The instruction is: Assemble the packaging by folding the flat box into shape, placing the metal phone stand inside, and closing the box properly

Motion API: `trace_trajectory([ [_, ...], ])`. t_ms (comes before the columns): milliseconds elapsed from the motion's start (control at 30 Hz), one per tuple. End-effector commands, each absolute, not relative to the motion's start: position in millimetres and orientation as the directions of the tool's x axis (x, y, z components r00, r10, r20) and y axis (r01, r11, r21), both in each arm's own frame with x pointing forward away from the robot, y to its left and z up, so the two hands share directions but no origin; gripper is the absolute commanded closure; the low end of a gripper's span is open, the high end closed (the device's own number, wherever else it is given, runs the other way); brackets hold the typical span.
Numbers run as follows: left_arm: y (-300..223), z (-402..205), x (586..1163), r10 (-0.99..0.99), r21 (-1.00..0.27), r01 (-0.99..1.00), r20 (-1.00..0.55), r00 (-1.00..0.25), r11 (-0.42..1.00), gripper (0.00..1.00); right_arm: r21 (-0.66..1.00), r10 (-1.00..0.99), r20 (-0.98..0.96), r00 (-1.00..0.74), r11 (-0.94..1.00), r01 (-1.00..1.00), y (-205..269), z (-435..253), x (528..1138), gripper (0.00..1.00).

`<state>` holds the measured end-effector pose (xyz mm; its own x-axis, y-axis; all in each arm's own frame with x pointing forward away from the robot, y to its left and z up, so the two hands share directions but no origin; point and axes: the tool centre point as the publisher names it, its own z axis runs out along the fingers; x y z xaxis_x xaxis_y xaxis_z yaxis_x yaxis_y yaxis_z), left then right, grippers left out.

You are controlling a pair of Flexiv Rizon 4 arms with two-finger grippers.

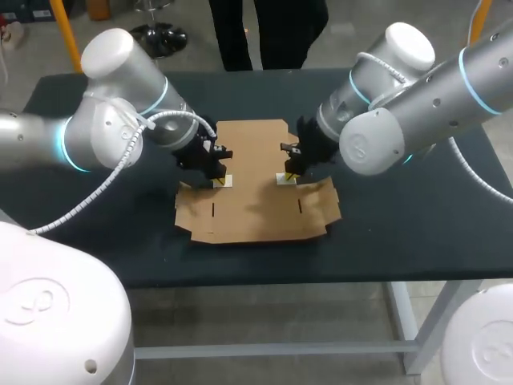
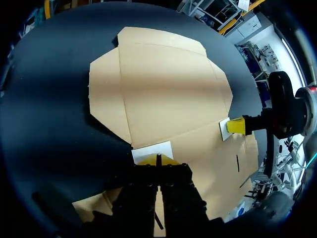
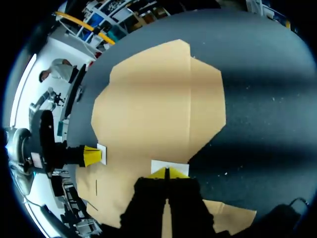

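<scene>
Brown cardboard, one flat box (image 1: 255, 160), lies unfolded near the middle of the dark table (image 1: 401, 224). Its near panel bears two short slits (image 1: 214, 210). Two small white patches sit on the cardboard at its side notches: the left white square (image 1: 228, 181) and the right white square (image 1: 284, 180). The left gripper (image 1: 218, 178) stands tip-down on the left one, its yellow tips pressed together with only a thin seam between them. The right gripper (image 1: 288, 176) stands the same way on the right one, tips likewise together. Two arms slant in from either side and hide part of the box's side flaps from above.
</scene>
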<state>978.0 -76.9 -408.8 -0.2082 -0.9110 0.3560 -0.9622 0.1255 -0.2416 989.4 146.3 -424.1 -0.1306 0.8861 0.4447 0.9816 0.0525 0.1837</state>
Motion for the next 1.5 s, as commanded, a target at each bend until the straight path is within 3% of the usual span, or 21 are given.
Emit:
trace_trajectory([
  [33, -72.1, -397.4, 975.2, -0.916, -0.246, -0.961, 0.345, -0.206, 0.123, 1.0, 0.191, 0.869, 0.476, -0.139, 0.052, 0.98, 135.7, -417.2, 991.2, 1.0],
  [833, -34.9, -329.6, 962.8, -0.915, -0.261, -0.964, 0.374, -0.153, 0.054, 1.0, 0.141, 0.755, 0.646, -0.114, 0.03, 0.99, 53.6, -376.1, 1002.7, 1.0],
  [1500, -12.4, -314.7, 892.5, -0.912, -0.239, -0.971, 0.4, -0.088, -0.011, 1.0, 0.1, 0.748, 0.662, -0.047, -0.027, 0.995, 5.2, -359.9, 943.3, 1.0],
])
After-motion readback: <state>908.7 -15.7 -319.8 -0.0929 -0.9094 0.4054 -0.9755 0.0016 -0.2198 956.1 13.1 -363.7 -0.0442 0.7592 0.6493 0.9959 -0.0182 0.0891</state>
